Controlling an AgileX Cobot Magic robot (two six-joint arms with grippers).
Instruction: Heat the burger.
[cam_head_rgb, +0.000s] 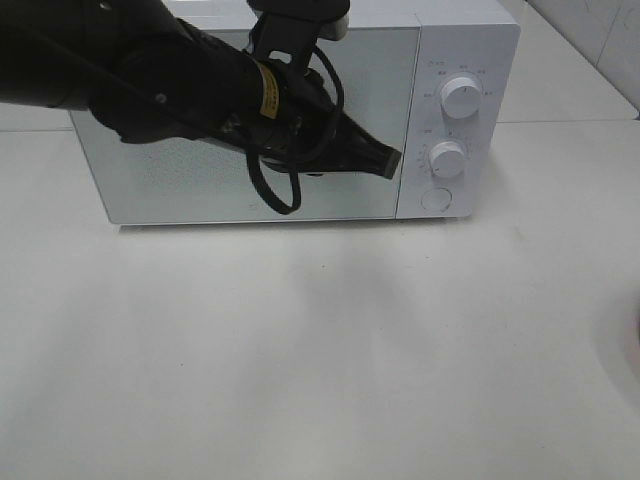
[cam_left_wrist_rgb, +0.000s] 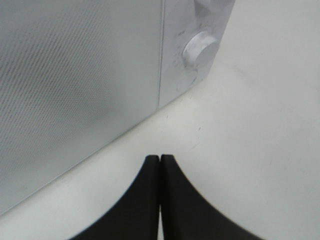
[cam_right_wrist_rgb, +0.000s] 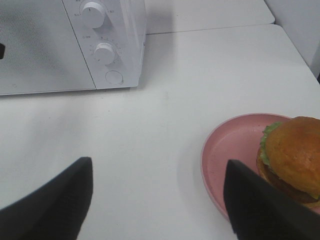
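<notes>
Sitting on the pink plate (cam_right_wrist_rgb: 227, 150), the burger (cam_right_wrist_rgb: 290, 157) lies just outside the right gripper (cam_right_wrist_rgb: 157, 200), beyond the tip of one finger, not between the two; its glossy bun and a frill of lettuce show at the plate's far side. That gripper's jaws stand wide apart with nothing in them, hanging over bare table (cam_right_wrist_rgb: 165, 110).

Across the table, the left gripper (cam_head_rgb: 390, 160) has its jaws pressed flat together, holding nothing, their tip close to the front of the microwave (cam_head_rgb: 300, 120), near the seam between the closed door and the control panel. Ahead of and beside the tip sit the lower knob (cam_head_rgb: 447, 158) and the round door button (cam_head_rgb: 435, 198).

Judging by this, the step in hand is opening the door. Done well, the closed tip should meet the button squarely and push straight in, not glancing off onto the knob. The right gripper would best wait clear of the door's swing.
</notes>
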